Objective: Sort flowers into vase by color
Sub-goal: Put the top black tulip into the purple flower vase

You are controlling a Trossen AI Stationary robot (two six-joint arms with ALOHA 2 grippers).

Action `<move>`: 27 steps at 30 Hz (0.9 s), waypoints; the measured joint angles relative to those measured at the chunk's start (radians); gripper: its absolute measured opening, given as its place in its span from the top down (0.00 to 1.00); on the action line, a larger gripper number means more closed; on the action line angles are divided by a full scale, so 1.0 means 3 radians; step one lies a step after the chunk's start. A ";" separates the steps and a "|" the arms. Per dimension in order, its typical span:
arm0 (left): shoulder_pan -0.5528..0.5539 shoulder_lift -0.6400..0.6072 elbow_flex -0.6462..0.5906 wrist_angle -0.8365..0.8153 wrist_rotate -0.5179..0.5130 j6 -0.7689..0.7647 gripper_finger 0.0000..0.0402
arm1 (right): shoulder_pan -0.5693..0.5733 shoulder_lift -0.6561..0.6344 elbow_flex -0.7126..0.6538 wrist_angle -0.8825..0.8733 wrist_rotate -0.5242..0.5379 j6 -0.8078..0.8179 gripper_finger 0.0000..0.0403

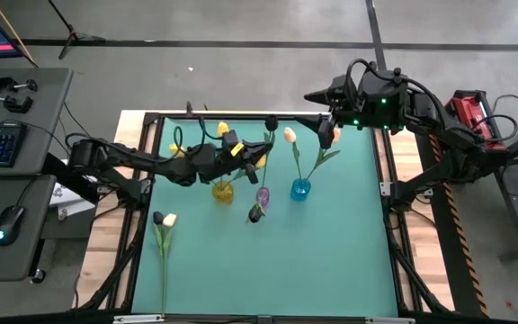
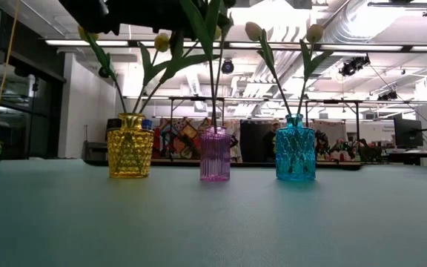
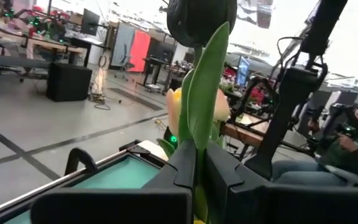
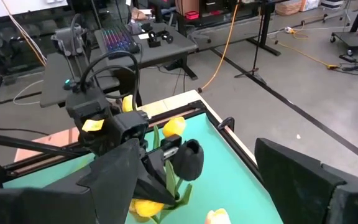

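Gripping a dark purple tulip [image 3: 201, 22] by its green stem, the left gripper [image 3: 197, 165] has its fingers closed tight on it, the stem's long axis running roughly upright between them with the bud at the top and a broad leaf alongside. In the high view that gripper [image 1: 257, 155] hovers above the rear part of the mat [image 1: 331, 252], and the purple vase [image 1: 262, 194] lies just beside it at about 6 o'clock, slightly nearer the front edge. That is the relation the next move seems to turn on: the stem already stands in that vase, ready to be let go. The yellow vase [image 1: 223, 191] stands at about 8 o'clock from the gripper, the blue vase [image 1: 300, 189] at about 4 o'clock. On the mat toward 7 o'clock, close together, two loose tulips [image 1: 163, 236] lie with stems pointing to the front edge. At 2 o'clock, the right gripper [image 1: 317, 94] waits at the rear edge, fingers spread wide and empty; the left arm is clearly nearer.
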State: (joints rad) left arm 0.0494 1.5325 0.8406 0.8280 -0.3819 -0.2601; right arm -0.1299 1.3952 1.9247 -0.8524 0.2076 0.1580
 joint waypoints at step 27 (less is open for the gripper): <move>-0.0073 0.0132 0.0001 0.0152 -0.0166 0.0096 1.00 | 0.0000 0.0000 0.0000 -0.0012 -0.0001 -0.0030 0.24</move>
State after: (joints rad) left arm 0.0274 1.5722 0.8410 0.8736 -0.4318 -0.2314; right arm -0.1299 1.3952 1.9247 -0.8560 0.2073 0.1490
